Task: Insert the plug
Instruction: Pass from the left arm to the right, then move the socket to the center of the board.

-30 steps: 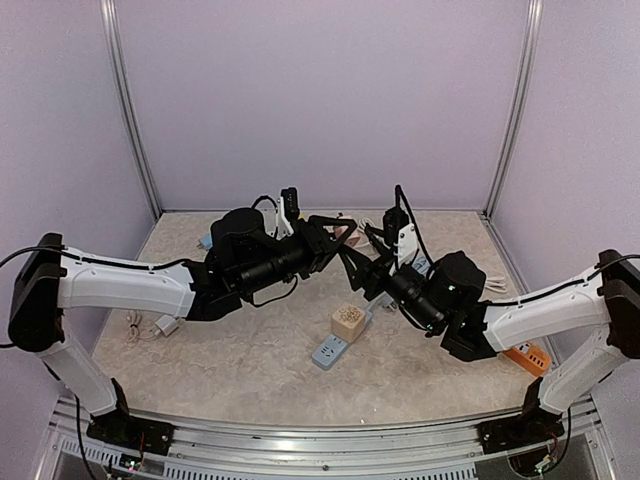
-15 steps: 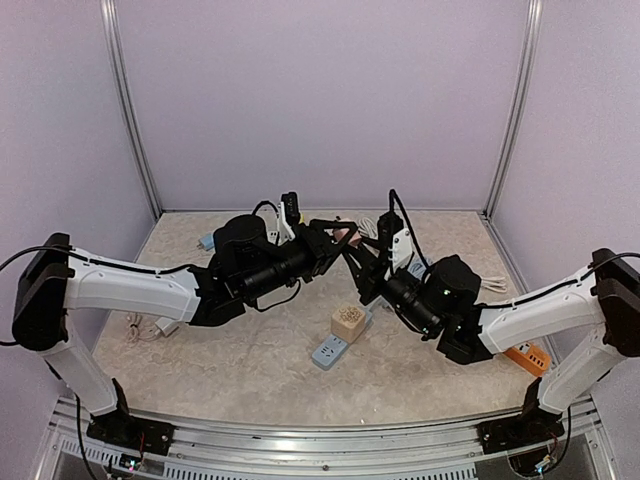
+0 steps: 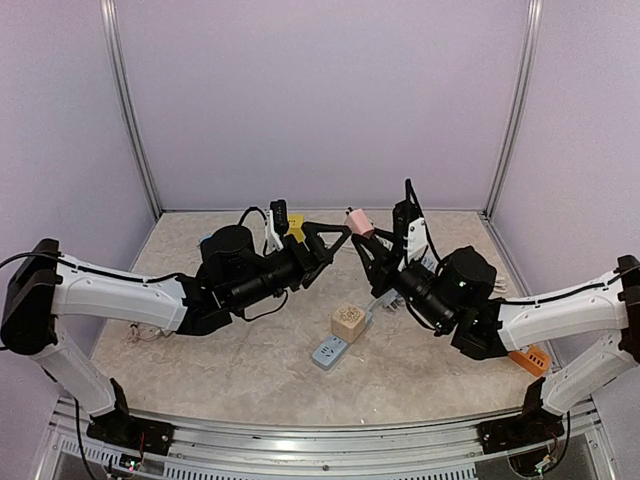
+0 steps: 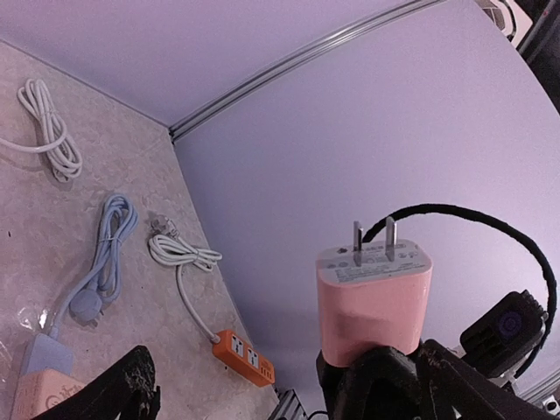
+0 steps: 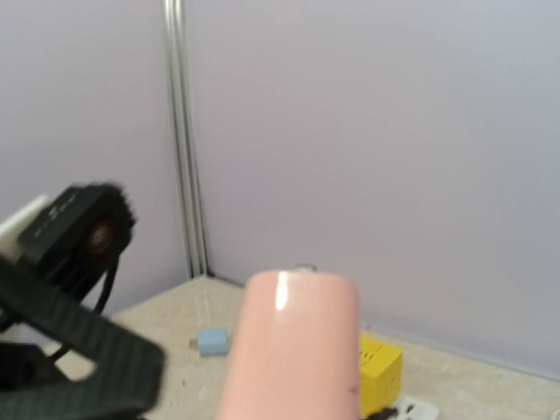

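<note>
pink plastic, glossy with rounded corners: that's the plug [image 4: 374, 293], a chunky little block with two flat metal prongs poking out of a paler end face that's carrying some tiny print. in the left wrist view those prongs are pointing up. the right gripper [image 3: 364, 238] is pinching the plug by its other end, jaws pressed in on its sides, and holding it in the air above and a bit behind the pale blue power strip [image 3: 328, 352]. the left gripper [image 3: 333, 248] is hanging over the strip too, just left of the plug, fingers spread wide. a beige cube [image 3: 347, 322] is sitting at the strip's far end. in the right wrist view the plug is showing only as a close pink blur.
</note>
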`<state>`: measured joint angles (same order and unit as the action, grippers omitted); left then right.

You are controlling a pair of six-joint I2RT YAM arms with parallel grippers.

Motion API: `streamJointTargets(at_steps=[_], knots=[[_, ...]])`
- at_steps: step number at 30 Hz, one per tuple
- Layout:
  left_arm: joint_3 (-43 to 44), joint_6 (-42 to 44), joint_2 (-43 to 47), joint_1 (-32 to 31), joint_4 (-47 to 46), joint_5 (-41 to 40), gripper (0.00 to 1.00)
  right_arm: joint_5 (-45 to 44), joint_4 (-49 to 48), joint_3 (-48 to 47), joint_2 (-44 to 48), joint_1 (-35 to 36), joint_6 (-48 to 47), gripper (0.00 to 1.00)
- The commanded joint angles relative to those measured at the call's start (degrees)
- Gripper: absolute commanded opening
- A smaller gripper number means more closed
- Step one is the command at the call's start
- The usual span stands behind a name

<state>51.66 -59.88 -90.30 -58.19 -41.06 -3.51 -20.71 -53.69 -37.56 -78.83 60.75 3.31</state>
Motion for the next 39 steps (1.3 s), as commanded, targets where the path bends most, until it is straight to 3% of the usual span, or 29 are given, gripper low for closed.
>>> streamJointTargets(at_steps=[1,9,17,27,33,39], knots=[[-2.4,6.6,7.1,1.1,7.0,-4.7,0.99,-6.0,9.8,2.2,7.4,0.2,2.4,0.0],[-1.4,13.0,11.4,1.4,31.0,-10.1,0.99,-14.3,28.1,2.0,22.7,0.1,3.0,0.0],[1.5,20.6,4.9,0.0,47.7,-9.9,0.99,-17.0,43.6,0.6,32.5,0.1,7.7,0.0],[5.2,33.6,-4.7,-4.3,53.2,-4.5,0.99,-14.7,55.7,-4.7,31.8,0.1,12.5,0.0],[10.6,35.5,-11.7,-7.1,57.4,-6.7,0.99,-13.4,59.4,-7.6,30.4,0.1,13.6,0.0],[13.0,35.1,-15.7,-7.2,57.2,-4.0,0.94,-14.1,60.4,-7.4,31.7,0.1,14.0,0.0]])
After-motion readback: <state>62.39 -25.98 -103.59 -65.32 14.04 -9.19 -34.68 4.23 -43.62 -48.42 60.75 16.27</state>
